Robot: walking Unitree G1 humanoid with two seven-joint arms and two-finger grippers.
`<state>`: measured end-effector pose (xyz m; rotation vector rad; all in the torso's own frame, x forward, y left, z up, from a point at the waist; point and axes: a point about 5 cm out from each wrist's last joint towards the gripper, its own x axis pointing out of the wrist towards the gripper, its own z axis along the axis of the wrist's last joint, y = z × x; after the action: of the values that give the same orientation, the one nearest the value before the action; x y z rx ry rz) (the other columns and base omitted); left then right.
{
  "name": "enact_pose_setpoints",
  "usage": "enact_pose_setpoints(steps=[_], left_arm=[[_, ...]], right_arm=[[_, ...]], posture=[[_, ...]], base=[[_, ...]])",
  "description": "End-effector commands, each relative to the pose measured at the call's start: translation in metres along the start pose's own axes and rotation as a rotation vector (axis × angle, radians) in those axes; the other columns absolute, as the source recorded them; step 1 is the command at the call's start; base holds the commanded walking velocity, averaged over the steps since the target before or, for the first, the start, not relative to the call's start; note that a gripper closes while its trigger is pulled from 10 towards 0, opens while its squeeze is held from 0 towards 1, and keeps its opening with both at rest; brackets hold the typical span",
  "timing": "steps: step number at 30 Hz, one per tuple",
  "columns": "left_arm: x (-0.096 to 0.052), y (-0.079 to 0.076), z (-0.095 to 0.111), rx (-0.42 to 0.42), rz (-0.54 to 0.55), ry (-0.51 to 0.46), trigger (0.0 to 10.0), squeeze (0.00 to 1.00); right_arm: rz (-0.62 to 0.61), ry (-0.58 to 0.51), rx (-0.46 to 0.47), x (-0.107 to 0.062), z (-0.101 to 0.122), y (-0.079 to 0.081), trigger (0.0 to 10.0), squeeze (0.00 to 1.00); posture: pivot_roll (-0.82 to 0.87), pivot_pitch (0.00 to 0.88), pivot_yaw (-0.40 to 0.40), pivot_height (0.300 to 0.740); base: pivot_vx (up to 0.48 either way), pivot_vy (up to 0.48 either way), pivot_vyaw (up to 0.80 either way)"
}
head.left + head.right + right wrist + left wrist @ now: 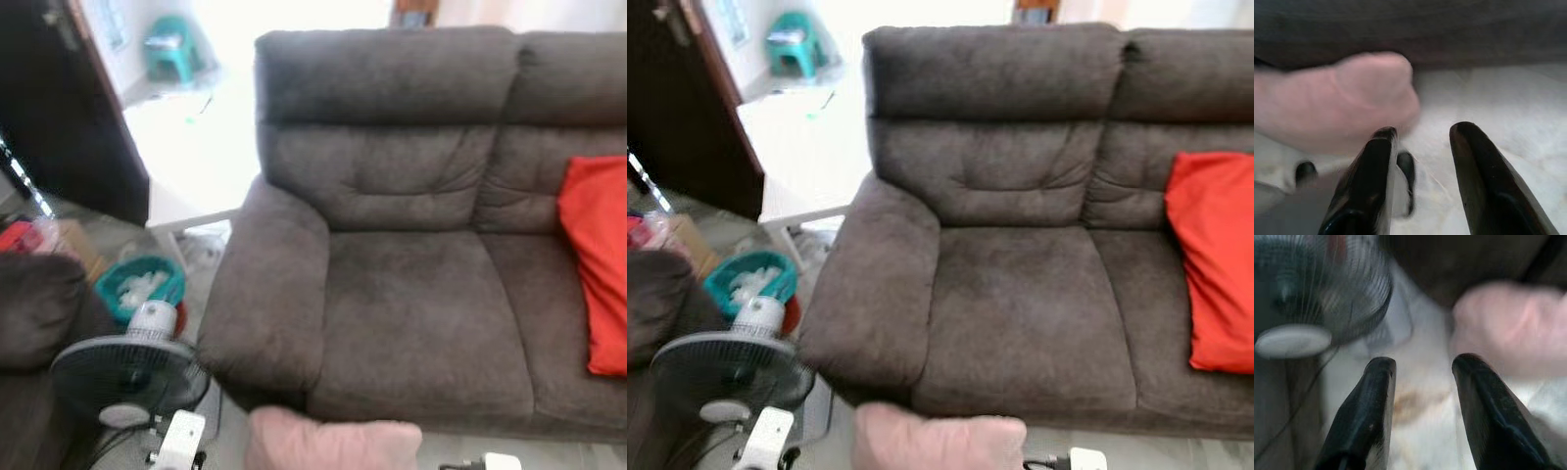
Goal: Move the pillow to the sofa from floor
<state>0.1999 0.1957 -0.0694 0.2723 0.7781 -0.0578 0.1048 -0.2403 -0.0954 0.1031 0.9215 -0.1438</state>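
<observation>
- left hand (1420, 382): fingers spread wide, nothing between them. it hangs above the pale floor (1420, 431), with the pink pillow (1508, 328) just beyond its fingertips toward 1 o'clock in the wrist view.
- right hand (1420, 152): fingers also spread wide and empty, over the floor, the pillow lying just past its fingertips toward 10 o'clock.
- pillow location: in the head view it lies on the floor at 6 o'clock, close against the front of the dark grey sofa (411, 323), below the seat cushion nearest the armrest. it is not yet gripped.
- risk, off-centre grasp: each hand appears to face an end of the pillow, not its middle. closing from here may pinch only a corner, and the soft fill would probably sag or slip out during the lift.
- risk, fan: a standing fan (127, 377) sits at 8 o'clock, near the left hand, with a thin cord beside it. an outward swing of the left arm could strike the grille or snag the cord.
- risk, lift path: the sofa front is close, so a low lift could drag the pillow against it.
- risk, placement: a red cushion (598, 274) occupies the seat at 3 o'clock; the seat near the armrest is the free area.
</observation>
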Motion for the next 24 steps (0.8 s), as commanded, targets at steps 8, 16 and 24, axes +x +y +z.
enact_pose_setpoints(steps=[8,16,24], left_arm=[[-0.006,0.004,-0.012,-0.006,0.030,-0.007,10.0,0.00],[-0.010,0.010,-0.010,-0.071,0.198,-0.091,10.0,0.00],[-0.019,0.013,0.004,-0.113,0.299,-0.307,10.0,0.00]], right_arm=[[0.001,0.001,0.017,0.000,-0.002,0.002,10.0,0.00],[-0.018,-0.108,0.049,-0.002,0.006,0.001,10.0,0.00],[-0.015,-0.301,0.143,-0.006,0.020,0.000,10.0,0.00]], posture=[[-0.02,0.000,0.019,0.740],[-0.01,0.000,0.019,0.740],[0.00,0.000,0.012,0.740]], base=[[0.000,0.000,0.00],[0.000,0.000,0.00],[0.000,0.000,0.00]])
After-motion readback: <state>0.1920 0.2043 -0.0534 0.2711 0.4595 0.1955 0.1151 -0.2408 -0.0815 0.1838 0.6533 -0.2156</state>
